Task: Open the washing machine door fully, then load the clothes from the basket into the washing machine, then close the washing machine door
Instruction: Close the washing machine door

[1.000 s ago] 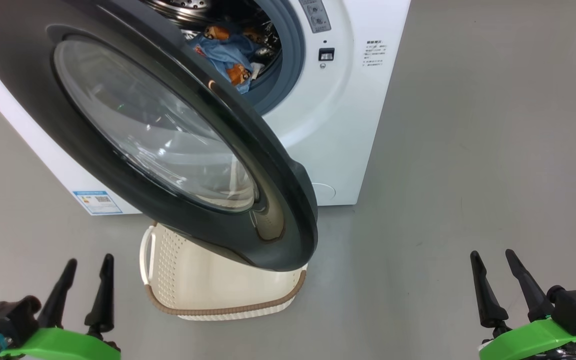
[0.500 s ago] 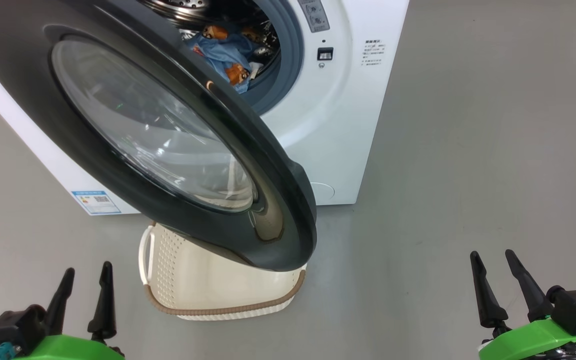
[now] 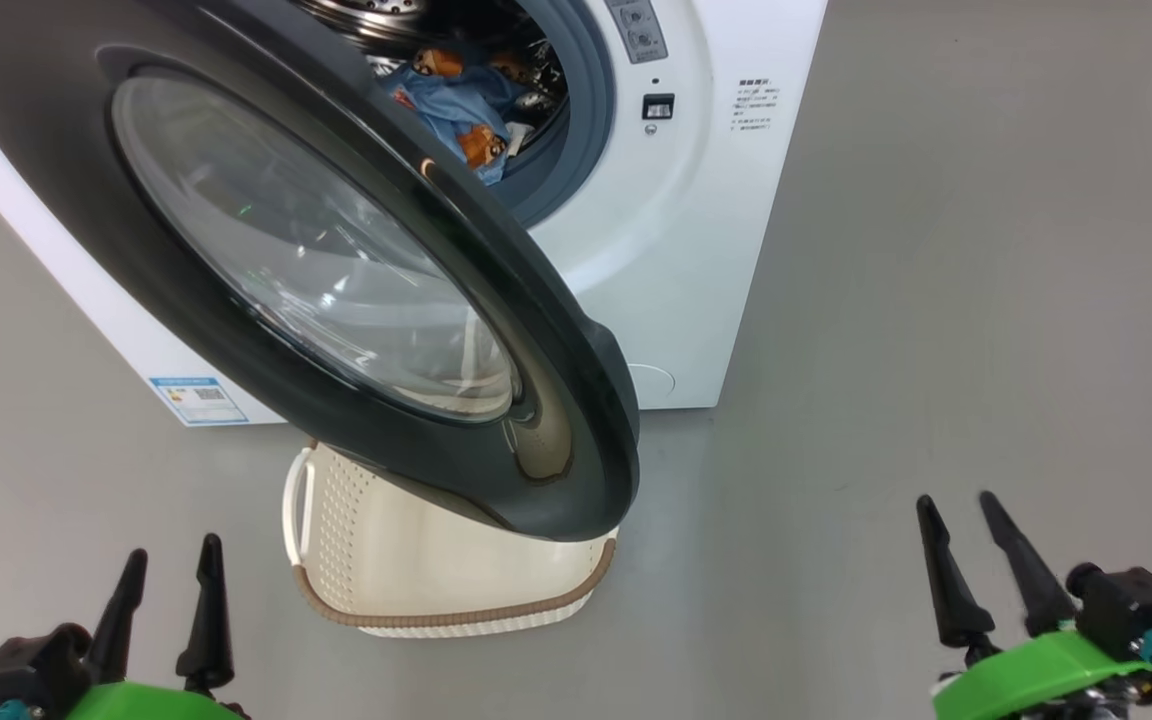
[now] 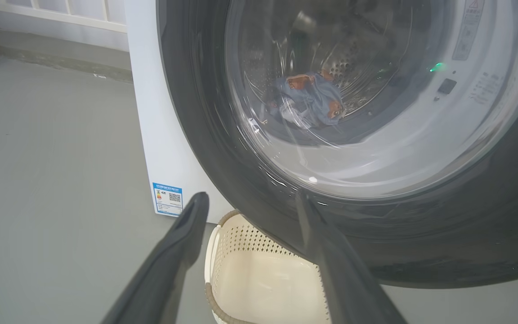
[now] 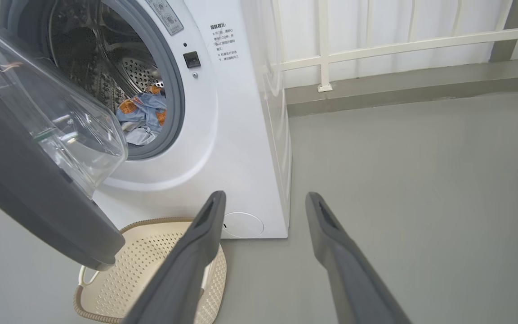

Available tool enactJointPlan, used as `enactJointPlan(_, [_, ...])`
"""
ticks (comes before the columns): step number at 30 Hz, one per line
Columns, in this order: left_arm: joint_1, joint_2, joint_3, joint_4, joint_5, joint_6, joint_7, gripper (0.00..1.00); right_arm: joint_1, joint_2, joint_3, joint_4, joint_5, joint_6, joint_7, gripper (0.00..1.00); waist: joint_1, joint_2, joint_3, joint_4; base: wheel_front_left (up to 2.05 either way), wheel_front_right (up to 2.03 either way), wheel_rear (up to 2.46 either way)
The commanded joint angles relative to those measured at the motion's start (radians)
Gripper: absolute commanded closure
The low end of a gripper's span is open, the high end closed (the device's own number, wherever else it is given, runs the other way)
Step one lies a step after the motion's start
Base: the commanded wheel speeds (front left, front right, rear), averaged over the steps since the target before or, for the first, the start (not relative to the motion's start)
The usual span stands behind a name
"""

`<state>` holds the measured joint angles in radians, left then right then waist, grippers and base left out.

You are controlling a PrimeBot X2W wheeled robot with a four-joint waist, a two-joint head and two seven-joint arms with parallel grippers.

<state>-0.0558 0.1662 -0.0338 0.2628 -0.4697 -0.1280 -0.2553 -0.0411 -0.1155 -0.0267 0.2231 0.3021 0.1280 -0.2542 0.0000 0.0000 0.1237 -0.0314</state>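
Washing machine: the white front-loader [image 3: 676,230] stands on the grey floor [image 3: 936,300], at the top of the head view, with a blue sticker [image 3: 198,398] at its lower left front corner.
Door: the round door [image 3: 36,150], with a black rim and a bulging clear glass centre, is swung out from the left side of the opening toward the camera. Its lower edge hangs over the basket.
Opening: uncovered on its right part, where the grey gasket [image 3: 586,110] and the steel drum [image 5: 137,69] show.
Clothes: a bundle of light blue pieces with orange-brown prints [image 3: 456,105] lies inside the drum, low and near the gasket. In the left wrist view it shows through the door glass.
Basket: the cream basket with a brown rim [image 3: 336,520] stands on the floor just in front of the machine's base, partly under the door. Whether it touches the machine I cannot tell. Its pale bottom shows in the left wrist view.
Left gripper: at the lower left of the head view [image 3: 174,548], over the floor, fingers spread apart and holding nothing, well apart from basket and door.
Right gripper: at the lower right [image 3: 956,498], over bare floor, fingers likewise apart with nothing between them, well clear of the machine.
Background: a white railing [image 5: 376,45] stands behind the machine in the right wrist view.
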Motion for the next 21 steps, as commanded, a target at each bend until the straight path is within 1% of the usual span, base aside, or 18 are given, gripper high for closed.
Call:
enactJointPlan(1, [-0.002, 0.012, 0.037, -0.027, 0.008, -0.003, -0.006, 0.00, -0.043, -0.001, 0.037, -0.024, 0.006, 0.003, -0.008, 1.00, 0.0000, 0.0000, 0.002, 0.003, 0.00, 0.00, 0.00])
enactJointPlan(6, [0.009, -0.007, 0.054, -0.027, 0.004, -0.003, -0.006, 0.00, -0.111, 0.013, 0.080, -0.062, 0.034, 0.003, -0.008, 1.00, 0.0000, 0.0000, 0.003, 0.014, 0.00, 0.00, 0.00])
enactJointPlan(14, [0.028, -0.022, 0.083, -0.056, 0.016, -0.003, -0.006, 0.00, -0.205, 0.023, 0.130, -0.180, 0.055, 0.003, -0.008, 1.00, 0.0000, 0.0000, -0.009, 0.039, 0.00, 0.00, 0.00])
enactJointPlan(21, [0.047, -0.032, 0.080, -0.096, 0.043, -0.003, -0.006, 0.00, -0.249, 0.030, 0.241, -0.309, 0.058, 0.003, -0.008, 1.00, 0.0000, 0.0000, -0.015, 0.060, 0.00, 0.00, 0.00])
